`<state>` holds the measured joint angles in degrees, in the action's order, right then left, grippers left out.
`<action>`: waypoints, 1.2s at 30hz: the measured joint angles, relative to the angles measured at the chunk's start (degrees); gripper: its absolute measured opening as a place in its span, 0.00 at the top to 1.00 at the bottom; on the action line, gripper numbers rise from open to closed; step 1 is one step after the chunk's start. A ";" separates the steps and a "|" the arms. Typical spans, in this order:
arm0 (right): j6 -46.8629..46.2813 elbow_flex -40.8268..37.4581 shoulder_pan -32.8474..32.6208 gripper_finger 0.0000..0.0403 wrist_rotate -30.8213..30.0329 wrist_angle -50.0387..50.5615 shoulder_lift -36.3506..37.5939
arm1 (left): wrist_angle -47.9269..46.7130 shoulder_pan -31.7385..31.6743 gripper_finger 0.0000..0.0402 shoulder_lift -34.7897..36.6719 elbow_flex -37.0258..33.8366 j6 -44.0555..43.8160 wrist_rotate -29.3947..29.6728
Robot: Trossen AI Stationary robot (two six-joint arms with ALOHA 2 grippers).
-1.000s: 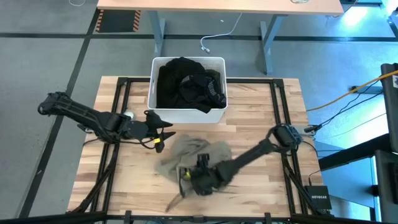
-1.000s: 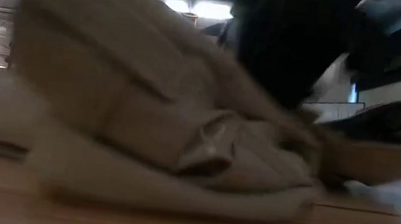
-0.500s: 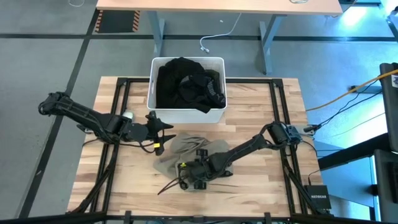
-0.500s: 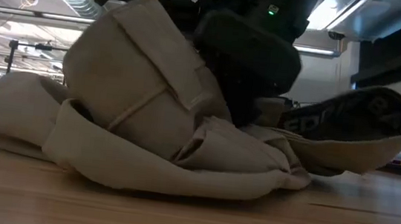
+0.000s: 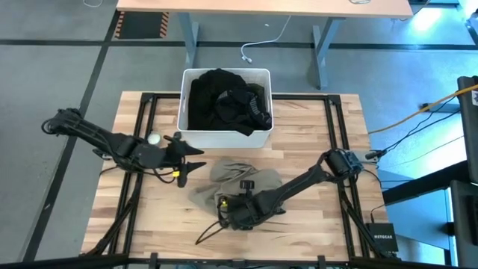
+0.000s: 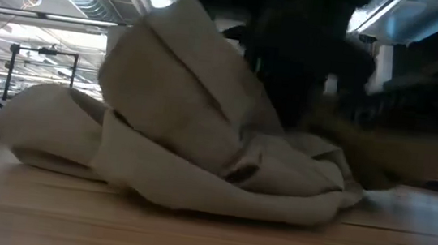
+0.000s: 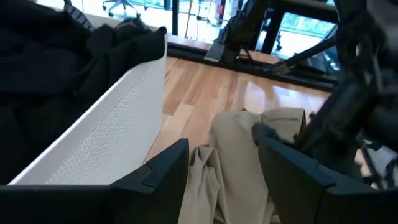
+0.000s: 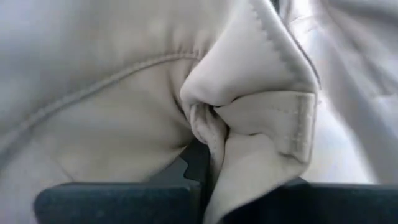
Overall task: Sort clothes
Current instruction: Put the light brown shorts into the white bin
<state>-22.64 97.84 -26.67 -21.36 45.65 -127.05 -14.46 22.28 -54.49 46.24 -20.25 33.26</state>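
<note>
The khaki-tan trousers (image 5: 243, 183) lie in a crumpled heap on the wooden table, in front of the white bin (image 5: 224, 137). Seen from table height, the heap (image 6: 176, 142) rests on its lower folds. My right gripper (image 5: 228, 214) is down at the heap's near edge, shut on its cloth (image 8: 214, 134). Dark clothes (image 5: 224, 97) fill the bin. My left gripper (image 5: 193, 153) hovers open just in front of the bin's left part, pointing toward the trousers (image 7: 239, 146), with nothing between its fingers (image 7: 158, 177). My right gripper pinches a bunched fold of the trousers (image 8: 211, 127) between its two fingers (image 8: 118, 199), next to a stitched hem edge (image 8: 298, 121). Several layers are gathered there. The arm slants down onto the heap from the table's right. The trousers stay on the table.
A dark cord (image 5: 205, 235) trails on the wood near the table's front edge. Black frame rails (image 5: 146, 119) run along the table's left and right sides. Bare wood lies right of the bin (image 5: 314, 127).
The trousers heap has bunched up and shifted a little toward the table's right around my right gripper, which stays low at its near edge. My left gripper has stayed nearly in place, still open.
</note>
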 joint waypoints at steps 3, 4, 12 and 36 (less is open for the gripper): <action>0.16 2.76 -0.06 0.89 -1.09 3.44 3.06 | 0.04 0.47 0.53 0.96 0.00 0.17 0.20; 0.18 3.83 -0.28 0.89 -1.53 4.65 4.04 | 0.08 0.54 0.53 1.04 0.00 0.19 0.66; 3.16 14.36 -0.77 0.89 -10.89 12.62 11.01 | -1.94 0.73 0.53 1.14 0.02 0.16 1.95; 45.72 33.58 25.00 0.89 -26.03 -20.81 25.65 | -4.83 0.51 0.53 2.00 0.02 1.22 11.15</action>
<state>23.08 131.42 -1.67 -47.38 24.84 -101.40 -19.29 22.79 -52.49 46.26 -19.02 44.41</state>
